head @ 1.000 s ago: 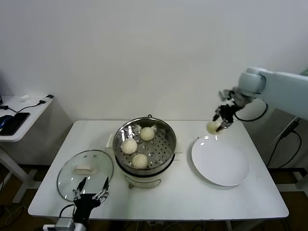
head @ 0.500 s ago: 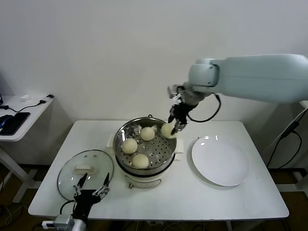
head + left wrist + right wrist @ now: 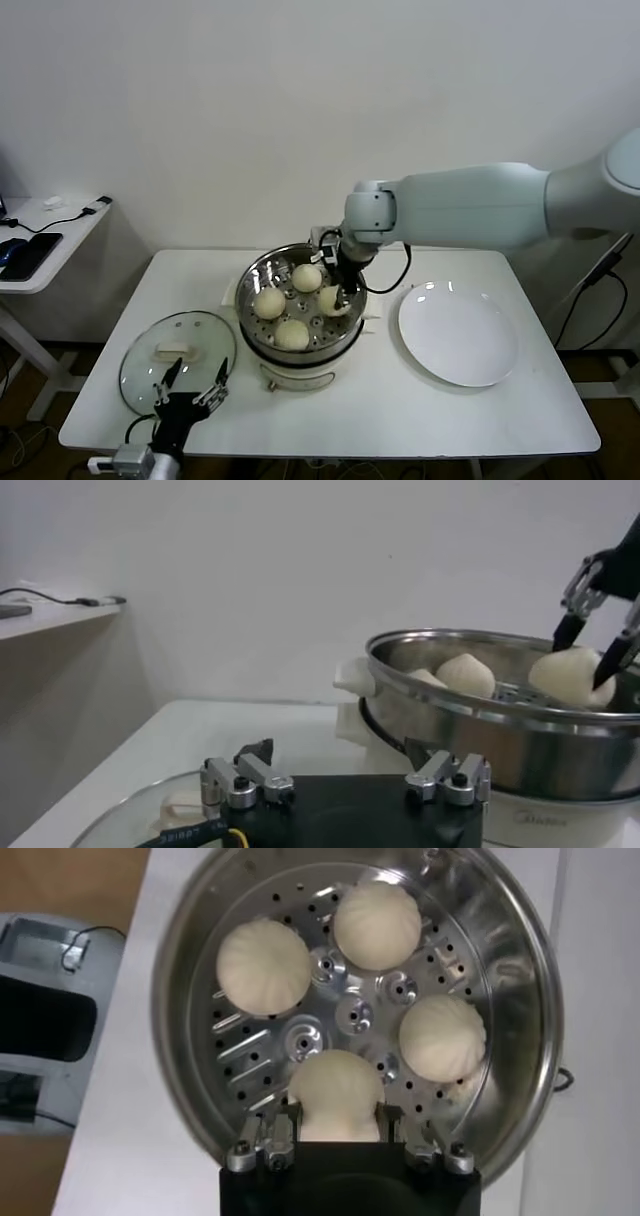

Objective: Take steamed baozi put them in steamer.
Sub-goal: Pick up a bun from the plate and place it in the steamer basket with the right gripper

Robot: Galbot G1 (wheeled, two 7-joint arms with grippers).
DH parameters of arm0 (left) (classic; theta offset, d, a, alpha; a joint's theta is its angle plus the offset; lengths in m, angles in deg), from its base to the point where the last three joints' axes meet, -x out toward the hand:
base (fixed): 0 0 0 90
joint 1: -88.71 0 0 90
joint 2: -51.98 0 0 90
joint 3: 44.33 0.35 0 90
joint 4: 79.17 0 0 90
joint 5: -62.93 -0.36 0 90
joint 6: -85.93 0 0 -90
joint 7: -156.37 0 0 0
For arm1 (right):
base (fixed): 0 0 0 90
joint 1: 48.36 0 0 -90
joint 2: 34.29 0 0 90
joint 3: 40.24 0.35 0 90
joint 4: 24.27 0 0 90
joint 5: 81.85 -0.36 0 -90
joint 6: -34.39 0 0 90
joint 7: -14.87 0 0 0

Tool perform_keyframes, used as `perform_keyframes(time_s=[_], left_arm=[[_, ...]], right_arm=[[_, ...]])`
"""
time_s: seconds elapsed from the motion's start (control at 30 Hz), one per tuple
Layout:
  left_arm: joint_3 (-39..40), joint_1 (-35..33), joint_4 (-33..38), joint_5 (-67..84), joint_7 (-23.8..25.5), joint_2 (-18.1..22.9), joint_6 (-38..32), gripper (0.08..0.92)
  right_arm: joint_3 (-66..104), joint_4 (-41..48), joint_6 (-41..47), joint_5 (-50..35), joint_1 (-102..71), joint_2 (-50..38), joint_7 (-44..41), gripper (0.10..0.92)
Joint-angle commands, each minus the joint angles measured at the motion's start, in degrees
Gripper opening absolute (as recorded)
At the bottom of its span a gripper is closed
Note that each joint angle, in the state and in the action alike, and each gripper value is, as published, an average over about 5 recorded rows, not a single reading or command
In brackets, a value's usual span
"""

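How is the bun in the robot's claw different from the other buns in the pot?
The held bun is pinched by the right gripper; the other three buns lie free on the steamer tray. It sits nearest the plate; they don't. All look round and pale.

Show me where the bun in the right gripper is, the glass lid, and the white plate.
Held baozi (image 3: 336, 1088), right wrist view: its rounded top, between the jaws.
Glass lid (image 3: 150, 372), head view: clear glass beside its white handle.
White plate (image 3: 457, 338), head view: bare middle of the plate.
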Motion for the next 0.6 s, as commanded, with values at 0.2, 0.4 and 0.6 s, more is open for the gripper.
perform_keyframes(time_s=[0.2,0.4,0.6], left_arm=[[-0.7,0.2,-0.1,0.5,0.0,-0.2,-0.1,0.823],[-1.5,0.2,0.0,1.1,-0.1,-0.4,-0.1,0.823],[-1.9,-0.1,0.8,1.2,-0.1,-0.4,-0.2,0.823]], right_arm=[[0.1,1.7,0.5,1.1,-4.1,1.2,2.4,0.527],[0.1,1.2,-4.4,1.4,-1.2,-0.5,-1.2,0.615],[0.0,0.3,-9.3,1.1,3.7,-5.5,-6.7,0.771]])
